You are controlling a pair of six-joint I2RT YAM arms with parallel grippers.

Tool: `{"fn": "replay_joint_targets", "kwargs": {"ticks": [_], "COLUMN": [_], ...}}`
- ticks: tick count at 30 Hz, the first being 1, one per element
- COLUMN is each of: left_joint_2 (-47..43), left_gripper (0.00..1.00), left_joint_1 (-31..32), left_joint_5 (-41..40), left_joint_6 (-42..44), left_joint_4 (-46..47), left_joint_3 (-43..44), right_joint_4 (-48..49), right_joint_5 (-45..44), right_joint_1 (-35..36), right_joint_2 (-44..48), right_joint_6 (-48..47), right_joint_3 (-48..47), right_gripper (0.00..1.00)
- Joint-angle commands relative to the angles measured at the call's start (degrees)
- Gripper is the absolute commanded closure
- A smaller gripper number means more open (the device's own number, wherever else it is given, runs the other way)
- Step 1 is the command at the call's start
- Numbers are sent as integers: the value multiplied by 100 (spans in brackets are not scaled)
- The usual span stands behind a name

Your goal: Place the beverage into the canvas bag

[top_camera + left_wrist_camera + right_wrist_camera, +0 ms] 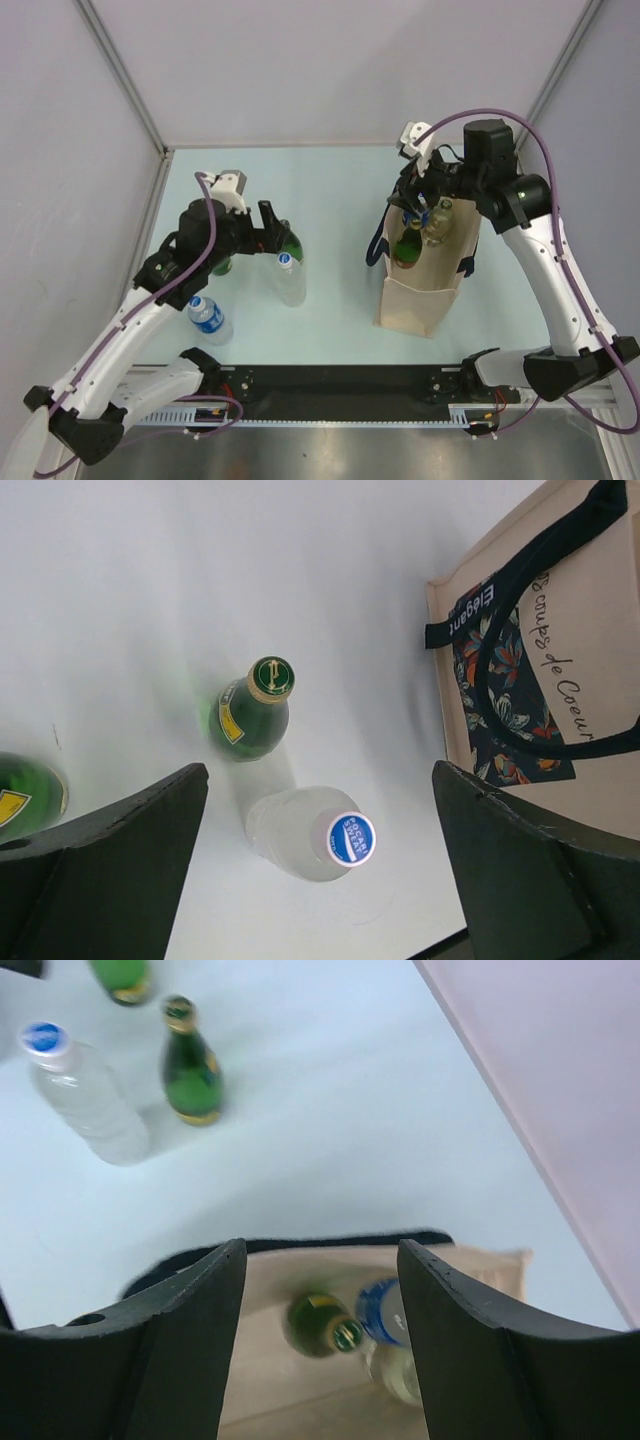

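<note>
Left gripper (318,780): we are hovering it well above the left half of the table (340,190), jaws spread wide and nothing between them.
Right gripper (320,1260): we are hanging it directly above the mouth of the canvas bag (425,300), fingers parted and gripping nothing.
Canvas bag: it is standing upright on the right part of the table, well apart from the loose bottles. Its dark strap handles are drooping down its sides, and a floral patch with script lettering is showing on the side that faces the left wrist camera.
Bagged green bottle (322,1325): we are seeing it upright inside the bag, cap up, directly below the right gripper.
Bagged clear bottle (390,1320): it is sitting just beside the bagged green bottle inside the bag.
Standing green bottle (255,715): it is standing on the table with its gold cap up, just ahead of the left gripper.
Blue-capped water bottle (310,835): it is standing just beside the standing green bottle, on its near side.
Second green bottle (25,795): we are catching only part of it, beneath the left arm.
Second water bottle (210,320): it is standing nearer the arm bases, apart from the other bottles.
</note>
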State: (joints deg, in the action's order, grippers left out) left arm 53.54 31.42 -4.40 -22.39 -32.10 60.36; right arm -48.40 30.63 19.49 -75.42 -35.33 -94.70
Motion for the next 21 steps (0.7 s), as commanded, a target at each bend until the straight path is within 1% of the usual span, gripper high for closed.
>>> {"fn": "replay_joint_targets", "kwargs": {"ticks": [1,2,3,5,7,8,9,11,15,17,21], "left_joint_2": [-370,-414,-528,-634,-791,-836,-888,-1020,-1231,-1363,-1574], "left_gripper": [0,0,0,0,0,0,0,0,0,0,0], "left_joint_1": [-39,-39,-39,-39,-39,-39,-39,-39,-48,-39,-39], "left_joint_5": [-280,-306,-324,-359,-368,-368,-368,-368,-447,-491,-702], "left_joint_6": [51,33,-2,-81,-186,-213,-248,-318,-397,-424,-459], "left_joint_4": [-16,-25,-25,-33,-25,-25,-25,-25,-16,-33,-112], "left_joint_3": [213,161,134,29,-41,-120,-164,-287,-437,-498,-595], "right_joint_4": [50,85,103,173,566,673,787,1165,1588,1851,2107], "right_joint_5": [900,1066,1216,1663,1823,2006,2060,2061,2026,2017,1929], "right_joint_1": [458,729,854,1204,1469,1575,1819,2023,2331,2358,2455], "right_joint_2": [36,-16,-52,-131,-210,-254,-350,-508,-1105,-1448,-1914], "right_joint_6": [79,-17,-105,-350,-439,-526,-675,-720,-475,-185,-9], "right_joint_3": [-163,-111,-76,90,275,372,521,654,637,523,321], "right_gripper": [33,33,33,29,24,17,15,10,8,8,8]}}
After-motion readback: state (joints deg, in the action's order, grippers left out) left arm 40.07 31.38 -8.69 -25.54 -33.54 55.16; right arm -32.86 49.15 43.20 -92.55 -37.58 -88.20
